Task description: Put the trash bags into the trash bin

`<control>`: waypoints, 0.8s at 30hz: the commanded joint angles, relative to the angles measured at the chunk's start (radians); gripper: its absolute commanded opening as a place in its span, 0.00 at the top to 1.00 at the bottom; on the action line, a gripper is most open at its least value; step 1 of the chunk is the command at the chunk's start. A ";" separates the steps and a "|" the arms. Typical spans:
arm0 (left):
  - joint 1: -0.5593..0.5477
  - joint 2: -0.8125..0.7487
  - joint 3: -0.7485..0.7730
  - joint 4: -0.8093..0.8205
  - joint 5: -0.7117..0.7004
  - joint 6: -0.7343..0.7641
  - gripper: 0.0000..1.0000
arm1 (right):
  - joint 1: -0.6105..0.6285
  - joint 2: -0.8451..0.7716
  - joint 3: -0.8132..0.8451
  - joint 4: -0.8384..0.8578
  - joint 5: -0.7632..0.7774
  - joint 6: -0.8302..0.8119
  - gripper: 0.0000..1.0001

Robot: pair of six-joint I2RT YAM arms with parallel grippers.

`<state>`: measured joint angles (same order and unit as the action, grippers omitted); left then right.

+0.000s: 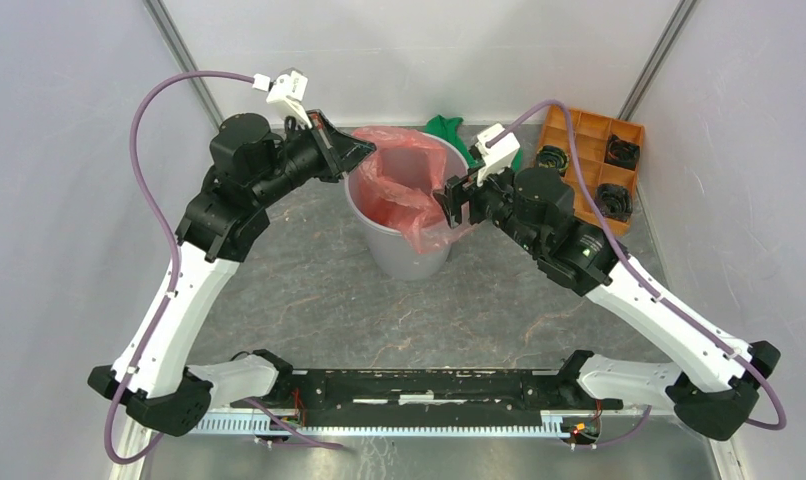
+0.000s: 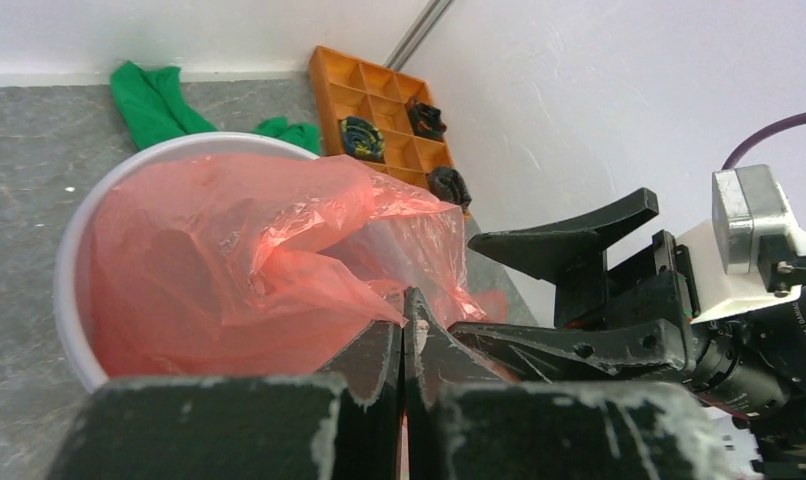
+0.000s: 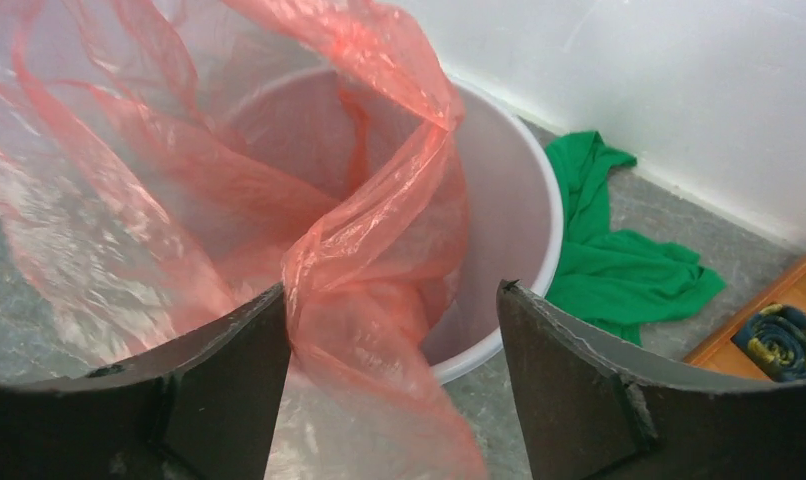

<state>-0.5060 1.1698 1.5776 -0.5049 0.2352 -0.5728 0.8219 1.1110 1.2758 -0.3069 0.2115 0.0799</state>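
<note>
The light-grey trash bin [image 1: 409,255] stands mid-table, its rim [image 2: 71,250] white in the wrist views. The red-orange trash bag [image 1: 404,185] sits in the bin's mouth, partly puffed up above it, with one flap draped over the right rim. My left gripper [image 2: 406,295] is at the bin's left rim [image 1: 362,150], shut, with the bag's film [image 2: 249,250] pinched at its tips. My right gripper [image 3: 391,290] is open at the right rim [image 1: 449,205]. Its fingers straddle the hanging flap [image 3: 359,240] without closing on it.
A green cloth [image 1: 444,127] lies behind the bin against the back wall. An orange compartment tray [image 1: 591,165] with dark round parts sits at the back right. White walls enclose the table on three sides.
</note>
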 commanded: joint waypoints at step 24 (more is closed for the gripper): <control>0.006 -0.198 -0.021 -0.245 -0.382 -0.138 0.11 | -0.024 -0.012 0.133 0.134 0.071 0.001 0.99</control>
<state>-0.5053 1.0775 1.6173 -0.8410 -0.2192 -0.5110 0.7994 1.1378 1.3689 -0.2386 0.3210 0.0586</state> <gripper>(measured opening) 0.819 0.012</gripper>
